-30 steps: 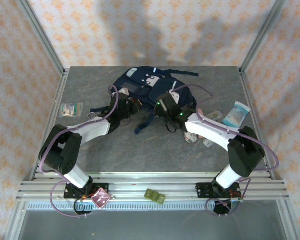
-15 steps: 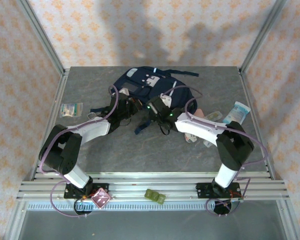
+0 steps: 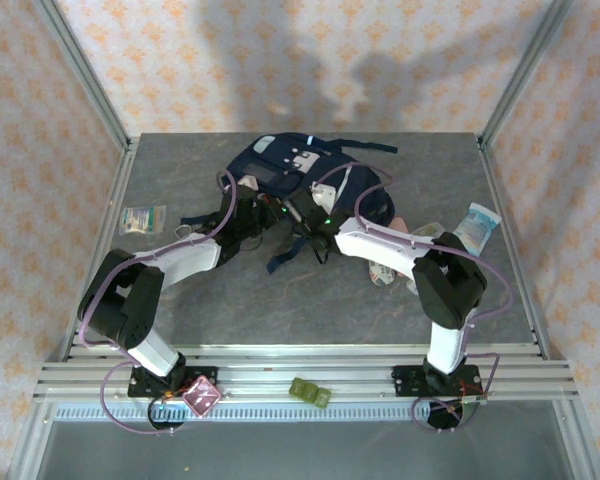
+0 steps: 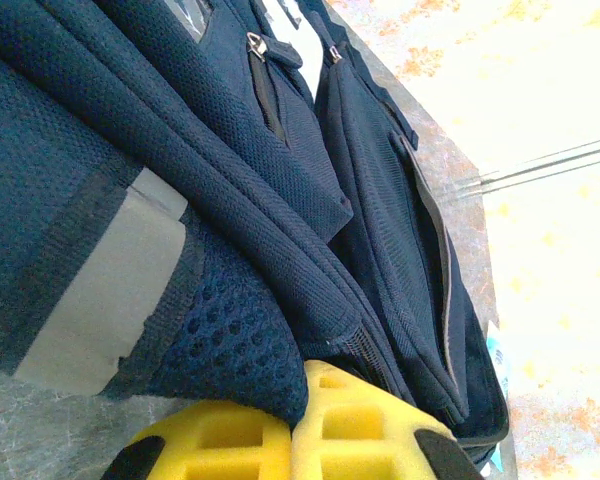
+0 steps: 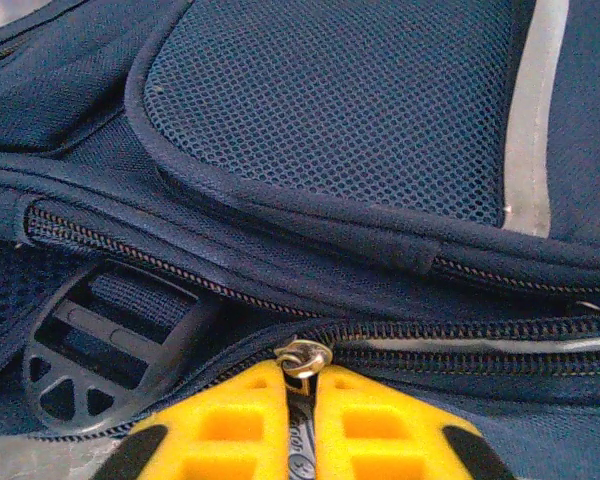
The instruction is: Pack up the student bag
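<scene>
The student bag (image 3: 280, 168), navy with pale patches, lies at the table's back centre. My left gripper (image 3: 263, 213) is at its near left edge. In the left wrist view its yellow fingers (image 4: 230, 440) are shut on a fold of the bag's navy mesh fabric (image 4: 230, 340). My right gripper (image 3: 312, 217) is at the bag's near edge, close beside the left one. In the right wrist view it (image 5: 300, 390) is shut on the metal zipper pull (image 5: 302, 356) of the bag (image 5: 330, 130), with the zipper running off to the right.
A green-and-white packet (image 3: 143, 218) lies at the left. A blue-and-white pack (image 3: 473, 228) and small loose items (image 3: 384, 271) lie at the right, behind my right arm. A black plastic strap buckle (image 5: 90, 350) sits left of the zipper pull.
My right gripper has moved left along the bag's near edge and shut on the zipper pull. The left gripper has kept its hold and place.
</scene>
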Robot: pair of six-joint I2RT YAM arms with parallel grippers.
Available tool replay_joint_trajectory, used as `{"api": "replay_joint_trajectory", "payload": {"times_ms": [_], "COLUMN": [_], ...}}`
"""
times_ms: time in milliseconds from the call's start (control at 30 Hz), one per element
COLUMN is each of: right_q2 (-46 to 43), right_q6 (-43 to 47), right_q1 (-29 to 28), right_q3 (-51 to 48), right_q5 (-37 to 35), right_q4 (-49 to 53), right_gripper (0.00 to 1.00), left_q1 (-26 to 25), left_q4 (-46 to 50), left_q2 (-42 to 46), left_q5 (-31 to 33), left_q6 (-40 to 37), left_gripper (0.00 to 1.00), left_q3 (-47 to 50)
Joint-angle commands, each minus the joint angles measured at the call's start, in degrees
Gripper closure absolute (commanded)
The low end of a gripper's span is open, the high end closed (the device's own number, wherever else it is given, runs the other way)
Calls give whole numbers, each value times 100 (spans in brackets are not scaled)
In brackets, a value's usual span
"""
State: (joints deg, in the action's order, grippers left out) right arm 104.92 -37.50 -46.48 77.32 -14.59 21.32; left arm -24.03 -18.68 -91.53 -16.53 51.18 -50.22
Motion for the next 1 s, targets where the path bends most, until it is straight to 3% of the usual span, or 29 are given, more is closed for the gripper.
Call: {"api": "replay_joint_trajectory", "payload": {"times_ms": [0,200,333,467,600,833,967], "right_q2": [-78,-389,-344,-189,-13,-374,-434], "right_q6": [70,172,179,199,465,1212,1257], "right_q1": [36,34,36,25,28,30,38], "right_q3": [-196,-563,-655,-519,-326,-845,-853], "right_q5": [-370,-126,-15,26,-45,1342,1256], "right_q4": [-325,-371,-403,-427,-496,-1822,-1861], "right_gripper": [98,99,74,66,67,66,79], "left_q1": [-128,-75,-75,-75,-72,-75,-74], "left_q4": [-460,-417,-469,-504,-465,-408,-444], "left_q2": [165,169,138,125,186,256,223], "left_q5": [-375,-303,-383,-493,-500,-474,-510], "left_q6": [-27,-86,-42,24,15,-30,-3], "left_gripper": [100,100,100,100,100,100,100], "left_q3": [-339,-365,-409,-489,-503,-491,-499]}}
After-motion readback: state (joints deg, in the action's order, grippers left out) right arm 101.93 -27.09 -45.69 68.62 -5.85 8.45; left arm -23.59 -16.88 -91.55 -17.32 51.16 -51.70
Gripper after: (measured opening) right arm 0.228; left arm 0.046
